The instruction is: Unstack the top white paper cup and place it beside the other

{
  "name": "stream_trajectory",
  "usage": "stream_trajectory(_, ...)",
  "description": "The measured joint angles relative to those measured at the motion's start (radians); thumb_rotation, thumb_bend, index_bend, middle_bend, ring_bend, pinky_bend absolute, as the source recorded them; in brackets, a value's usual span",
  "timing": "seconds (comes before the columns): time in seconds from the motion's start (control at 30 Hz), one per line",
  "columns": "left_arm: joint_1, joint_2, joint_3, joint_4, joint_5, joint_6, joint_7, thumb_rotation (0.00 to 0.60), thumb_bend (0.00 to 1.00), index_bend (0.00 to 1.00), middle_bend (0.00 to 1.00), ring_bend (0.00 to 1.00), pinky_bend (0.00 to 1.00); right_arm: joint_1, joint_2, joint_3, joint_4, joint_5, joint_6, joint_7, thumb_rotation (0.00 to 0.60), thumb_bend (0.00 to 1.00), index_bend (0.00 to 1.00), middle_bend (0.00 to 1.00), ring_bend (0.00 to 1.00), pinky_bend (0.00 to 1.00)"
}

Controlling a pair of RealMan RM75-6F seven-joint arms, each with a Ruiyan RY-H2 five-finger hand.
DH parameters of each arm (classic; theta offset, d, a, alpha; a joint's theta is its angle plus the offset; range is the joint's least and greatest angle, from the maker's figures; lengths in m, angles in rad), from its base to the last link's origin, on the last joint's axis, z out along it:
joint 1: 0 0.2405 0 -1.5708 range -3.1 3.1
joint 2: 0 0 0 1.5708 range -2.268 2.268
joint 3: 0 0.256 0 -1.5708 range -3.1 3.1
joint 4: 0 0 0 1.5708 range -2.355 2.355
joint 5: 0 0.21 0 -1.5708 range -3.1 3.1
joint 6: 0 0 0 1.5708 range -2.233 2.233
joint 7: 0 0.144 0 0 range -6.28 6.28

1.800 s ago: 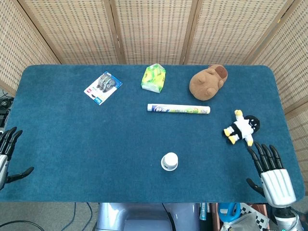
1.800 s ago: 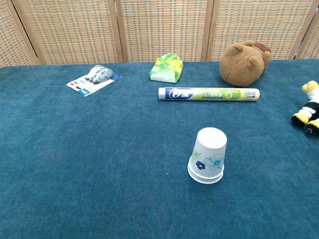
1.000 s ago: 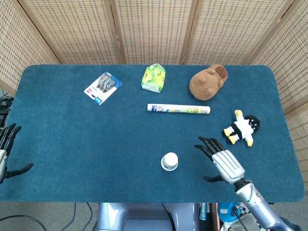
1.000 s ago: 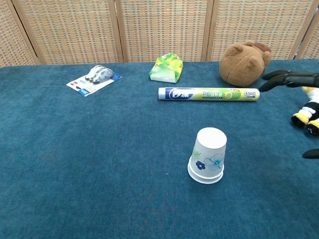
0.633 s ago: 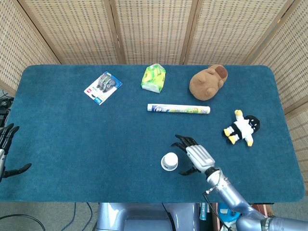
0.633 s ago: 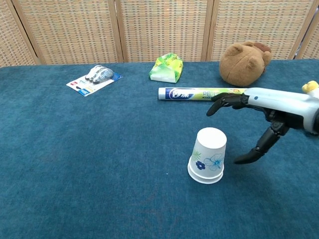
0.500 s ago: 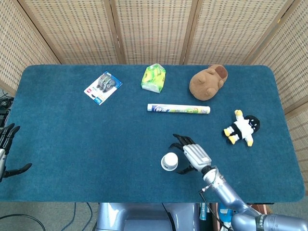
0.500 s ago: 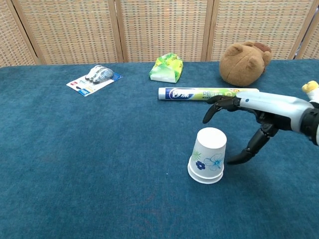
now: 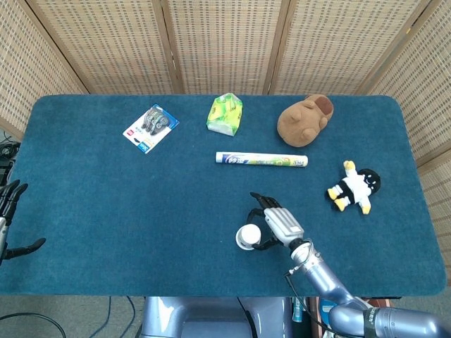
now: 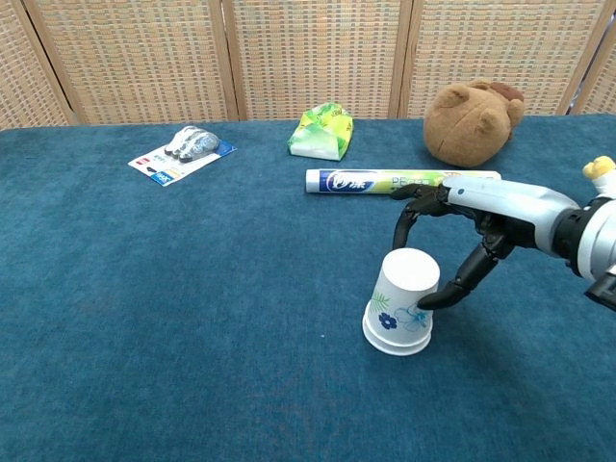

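Observation:
The white paper cups point(image 10: 404, 301) with a blue flower print stand nested upside down near the table's front middle, seen from above in the head view as a white cup stack point(image 9: 247, 236). My right hand point(image 10: 462, 226) reaches in from the right, and its thumb touches the stack's right side. Its fingers arch over the far side of the top cup without closing on it. The same right hand point(image 9: 278, 224) sits just right of the cups in the head view. My left hand point(image 9: 7, 222) hangs with fingers apart off the table's left edge, holding nothing.
Behind the cups lies a green-and-white tube point(image 10: 402, 181). A brown plush point(image 10: 472, 120) and a green tissue pack point(image 10: 320, 132) sit at the back, with a blister pack point(image 10: 183, 152) at the back left. A penguin toy point(image 9: 354, 186) lies to the right.
My right hand has swept in from the table's right front corner to the cups, and its thumb now touches the stack. The left hand and the cups have stayed put.

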Motion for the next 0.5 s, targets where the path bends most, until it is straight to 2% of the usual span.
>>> stream_trajectory(0.3, 0.001, 0.001, 0.001, -0.003, 0.004, 0.003, -0.002, 0.6, 0.11, 0.0, 0.0, 0.0, 0.0, -0.004, 0.01, -0.005, -0.021, -0.034, 0.02, 0.019, 0.6, 0.27, 0.51, 0.0, 0.0, 0.0)
stream_trajectory(0.5, 0.001, 0.003, 0.001, -0.002, 0.001, 0.0, -0.006, 0.6, 0.11, 0.0, 0.0, 0.0, 0.0, -0.007, 0.052, 0.009, -0.098, -0.05, 0.033, 0.038, 0.6, 0.27, 0.51, 0.0, 0.0, 0.0)
